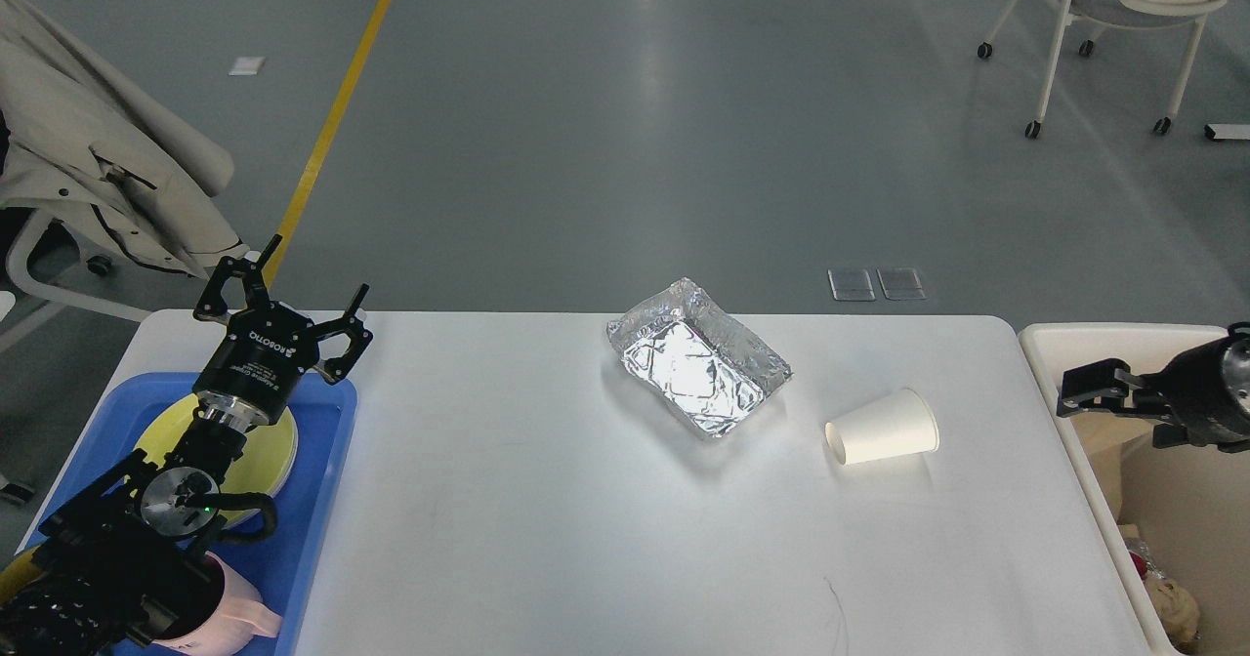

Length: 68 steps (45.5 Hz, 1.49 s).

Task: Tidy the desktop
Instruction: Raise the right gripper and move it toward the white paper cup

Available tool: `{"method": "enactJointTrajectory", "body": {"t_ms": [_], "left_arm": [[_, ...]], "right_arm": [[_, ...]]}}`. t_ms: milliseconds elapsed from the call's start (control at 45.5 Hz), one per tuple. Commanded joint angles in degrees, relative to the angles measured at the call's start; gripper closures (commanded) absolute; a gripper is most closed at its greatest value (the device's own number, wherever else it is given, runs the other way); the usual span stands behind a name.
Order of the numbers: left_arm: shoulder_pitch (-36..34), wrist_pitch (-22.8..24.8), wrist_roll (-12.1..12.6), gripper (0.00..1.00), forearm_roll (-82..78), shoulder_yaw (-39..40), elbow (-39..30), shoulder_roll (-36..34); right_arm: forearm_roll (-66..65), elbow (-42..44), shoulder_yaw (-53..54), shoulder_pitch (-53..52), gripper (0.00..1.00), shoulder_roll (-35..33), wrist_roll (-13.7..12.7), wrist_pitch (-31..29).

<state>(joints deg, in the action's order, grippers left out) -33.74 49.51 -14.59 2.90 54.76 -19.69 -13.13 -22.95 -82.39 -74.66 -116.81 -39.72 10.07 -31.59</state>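
Observation:
The white desktop [547,500] fills the lower view. A crumpled foil tray [698,357] lies on it right of centre, near the far edge. A white paper cup [884,428] lies on its side to the right of the foil tray, mouth facing right. My left gripper [283,287] is open and empty, raised over the far end of the blue tray [327,461]. My right gripper [1079,390] sits over the cream bin [1050,344] at the right edge; its fingers cannot be told apart.
The blue tray holds a yellow plate [278,451] and a pink cup [229,617] under my left arm. The cream bin holds some rubbish [1167,602]. A chair with a beige coat [107,178] stands far left; a white chair [1123,12] stands far right.

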Motion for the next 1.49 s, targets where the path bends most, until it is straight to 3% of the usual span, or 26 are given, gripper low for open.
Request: {"method": "enactJointTrajectory", "body": {"t_ms": [0,132,351,439,549,703,878,944,1076,1164,1295,1471], "left_arm": [[0.0,0.1,0.0,0.0,0.0,0.0,0.0,0.0],[0.0,0.0,0.0,0.0,0.0,0.0,0.0,0.0],[0.0,0.0,0.0,0.0,0.0,0.0,0.0,0.0],[0.0,0.0,0.0,0.0,0.0,0.0,0.0,0.0],[0.0,0.0,0.0,0.0,0.0,0.0,0.0,0.0],[0.0,0.1,0.0,0.0,0.0,0.0,0.0,0.0],[0.0,0.1,0.0,0.0,0.0,0.0,0.0,0.0],[0.0,0.1,0.0,0.0,0.0,0.0,0.0,-0.1],[0.0,0.1,0.0,0.0,0.0,0.0,0.0,0.0],[0.0,0.1,0.0,0.0,0.0,0.0,0.0,0.0],[0.0,0.1,0.0,0.0,0.0,0.0,0.0,0.0],[0.0,0.1,0.0,0.0,0.0,0.0,0.0,0.0]], "right_arm": [[-0.1,-4.7,1.4,-31.3,0.0,1.6,0.5,-21.7],[-0.4,-3.0,8.4,-38.5,0.0,0.0,0.7,-23.4],[-1.0,-2.2,8.6,-36.0,0.0,-0.7,0.4,-23.4],[-1.2,-0.7,8.7,-26.6,0.0,0.4,-0.3,-23.3],[-0.3,6.3,7.9,-9.4,0.0,6.8,-0.7,-9.2],[4.0,24.9,7.7,18.1,0.0,18.3,-0.8,7.8],[11.2,40.3,9.3,35.1,0.0,25.0,-1.0,8.8],[14.1,43.0,9.8,38.1,0.0,25.3,-3.7,8.9],[22.8,45.1,15.8,40.8,0.0,25.0,-15.4,8.8],[27.4,45.1,19.5,41.2,0.0,25.0,-20.2,9.9],[35.2,44.9,23.4,43.5,0.0,25.3,-23.7,13.7],[41.8,44.6,28.7,46.8,0.0,25.5,-25.4,19.7]]}}
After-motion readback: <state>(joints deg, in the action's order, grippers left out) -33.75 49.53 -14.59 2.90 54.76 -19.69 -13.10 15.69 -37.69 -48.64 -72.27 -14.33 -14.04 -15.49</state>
